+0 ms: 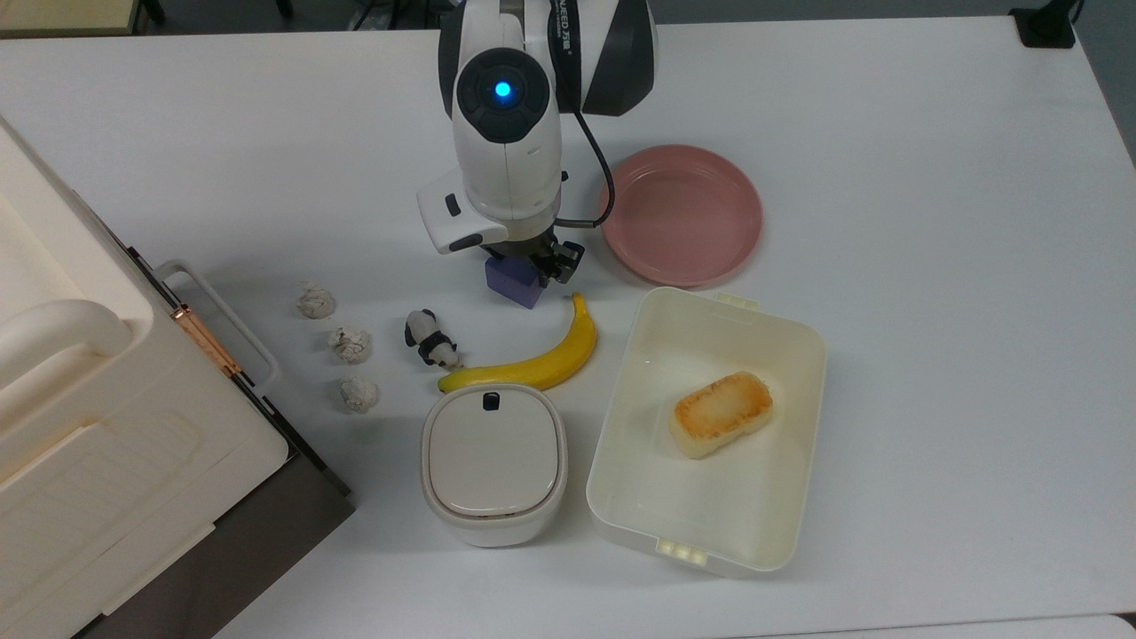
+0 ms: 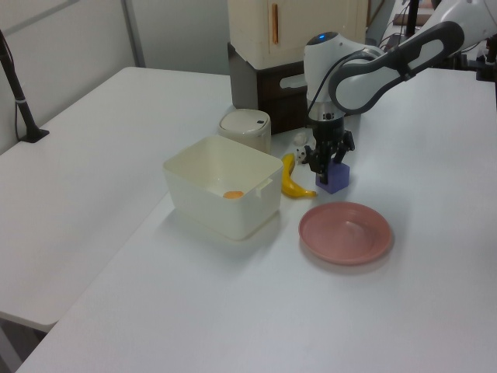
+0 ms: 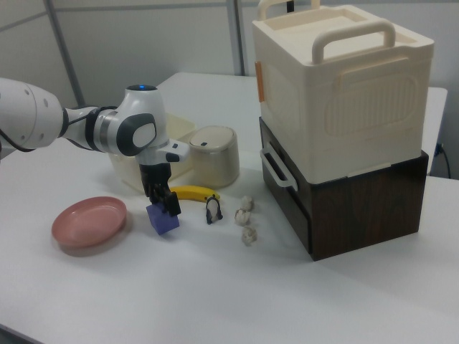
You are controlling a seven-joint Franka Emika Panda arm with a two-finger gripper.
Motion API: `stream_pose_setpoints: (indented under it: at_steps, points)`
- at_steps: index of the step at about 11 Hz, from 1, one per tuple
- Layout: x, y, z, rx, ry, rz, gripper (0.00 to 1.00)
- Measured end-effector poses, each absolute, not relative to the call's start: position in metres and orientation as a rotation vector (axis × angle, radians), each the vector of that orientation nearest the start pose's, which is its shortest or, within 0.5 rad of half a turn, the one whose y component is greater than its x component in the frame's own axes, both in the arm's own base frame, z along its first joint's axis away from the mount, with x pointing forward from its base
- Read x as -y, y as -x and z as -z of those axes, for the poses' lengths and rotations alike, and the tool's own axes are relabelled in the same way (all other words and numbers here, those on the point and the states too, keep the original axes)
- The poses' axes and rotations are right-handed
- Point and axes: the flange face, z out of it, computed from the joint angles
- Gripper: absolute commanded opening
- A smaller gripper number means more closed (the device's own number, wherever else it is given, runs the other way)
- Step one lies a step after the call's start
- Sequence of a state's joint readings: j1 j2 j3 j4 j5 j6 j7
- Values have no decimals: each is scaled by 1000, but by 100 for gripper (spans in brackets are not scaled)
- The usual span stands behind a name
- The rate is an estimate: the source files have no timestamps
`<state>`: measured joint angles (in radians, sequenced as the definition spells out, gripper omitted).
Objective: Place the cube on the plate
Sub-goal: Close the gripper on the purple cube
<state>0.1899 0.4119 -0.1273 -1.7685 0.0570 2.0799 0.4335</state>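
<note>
Beside the plate (image 1: 681, 215), on the top view's left, I see the cube (image 1: 513, 280) on the worktop (image 1: 932, 266), apart from the rim. My end effector (image 1: 524, 262) is down over it, fingers straddling the block; I cannot tell whether they grip. Just beyond lies a banana (image 1: 532, 355).

I was working in a lab: white tabletop (image 1: 932, 355), partition panels (image 3: 143, 43), and electronics with cables (image 2: 458, 15) at its far edge.
</note>
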Motion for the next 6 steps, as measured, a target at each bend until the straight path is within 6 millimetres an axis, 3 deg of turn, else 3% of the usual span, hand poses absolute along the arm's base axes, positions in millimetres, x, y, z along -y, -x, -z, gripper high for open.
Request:
stream_pose_setpoints:
  at_steps: [6]
  points:
    - [-50, -631, -321, -455, 3215, -219, 100]
